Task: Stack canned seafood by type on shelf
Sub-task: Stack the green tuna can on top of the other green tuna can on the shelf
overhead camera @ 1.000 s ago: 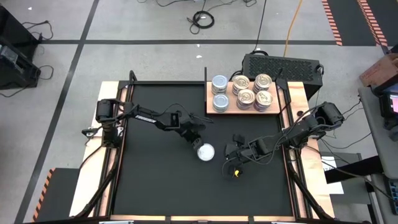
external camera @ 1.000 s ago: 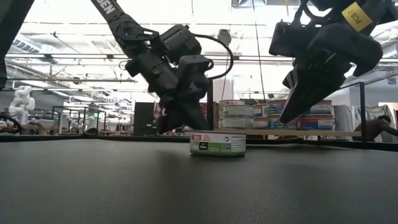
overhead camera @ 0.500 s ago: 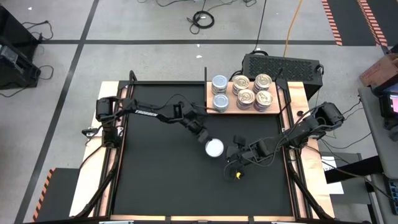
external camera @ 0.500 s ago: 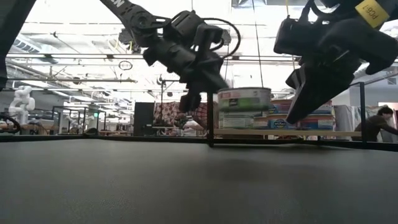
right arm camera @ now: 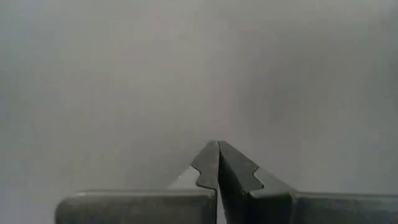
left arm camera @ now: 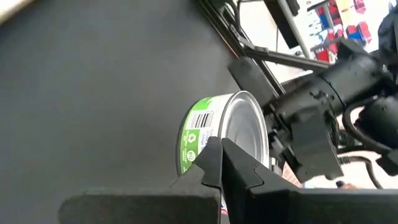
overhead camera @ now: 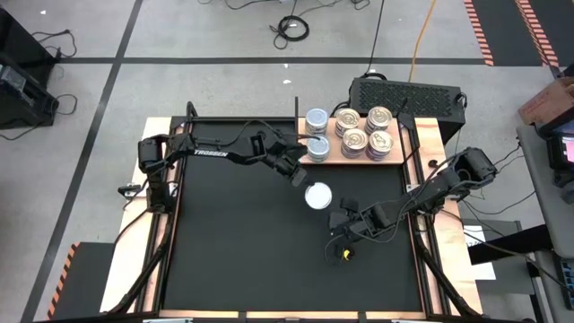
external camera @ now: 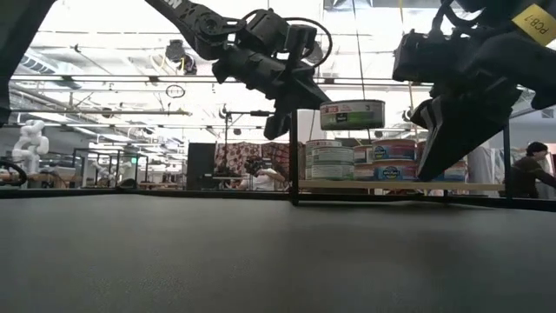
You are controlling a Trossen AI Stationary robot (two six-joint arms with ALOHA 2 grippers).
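One tin of canned seafood (overhead camera: 318, 195), with a plain silvery top and a green label, hangs in the air above the black mat (overhead camera: 233, 251), short of the shelf. My left gripper (overhead camera: 305, 183) is shut on it. The shelf (overhead camera: 354, 158) is a light wooden board at the mat's far right. It bears two silvery-topped tins (overhead camera: 317, 133) and several cream-topped tins (overhead camera: 366, 131). In the low view the shelf's tins (external camera: 330, 162) stand in stacks. My right gripper (overhead camera: 337, 230) hangs shut over the mat, near the lifted tin, with nothing in it. My left gripper pinches the tin's top rim (left arm camera: 225, 134) between its two fingers (left arm camera: 208, 163), on the side facing the table's left. The fingers come from the table's left, slanting down. The tin (external camera: 352, 114) hangs level, top up, clear of the mat.
A black box (overhead camera: 408, 94) stands behind the shelf. A thin black frame (external camera: 294, 156) rims the mat. A small yellow piece (overhead camera: 342, 252) shows by my right gripper. A person (external camera: 530, 169) stands in the room beyond the table.
My left gripper has risen and gone toward the table's far right, toward the shelf. The tin stood on the mat a second ago. It is now lifted clear and hangs level, higher than the shelf's stacks.
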